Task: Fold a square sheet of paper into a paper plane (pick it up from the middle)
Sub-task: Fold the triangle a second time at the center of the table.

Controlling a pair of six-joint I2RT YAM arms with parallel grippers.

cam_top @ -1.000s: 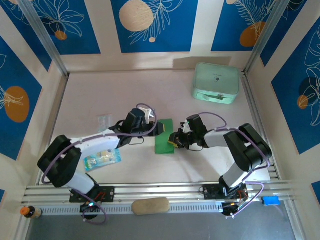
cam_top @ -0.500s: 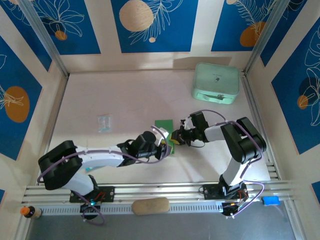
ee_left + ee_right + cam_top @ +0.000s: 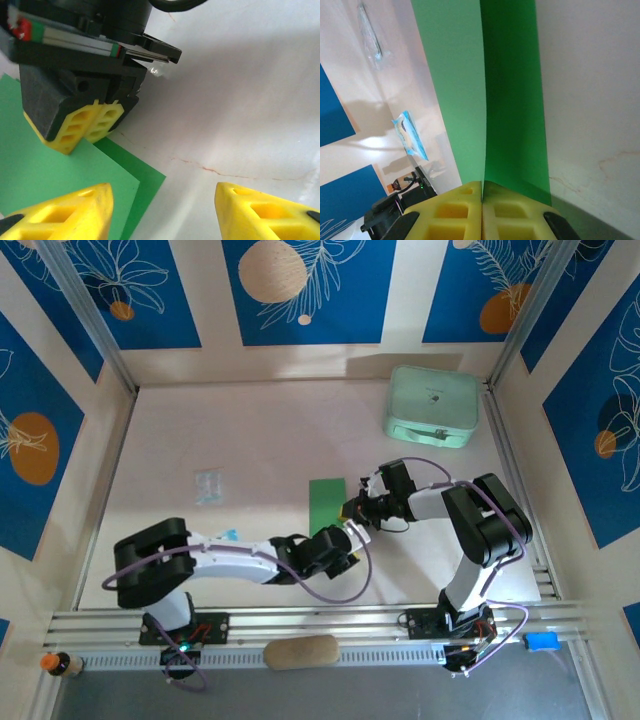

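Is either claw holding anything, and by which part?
The paper looks gripped. The right claw is shut, its tips pinching the folded square sheet of paper at its edge; the left claw hangs open.

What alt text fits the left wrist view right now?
The right end effector, fingers shut, pinches the folded green paper between its yellow tips at upper left. The left end effector is open along the bottom edge, one yellow finger over the paper, the other over the white table.
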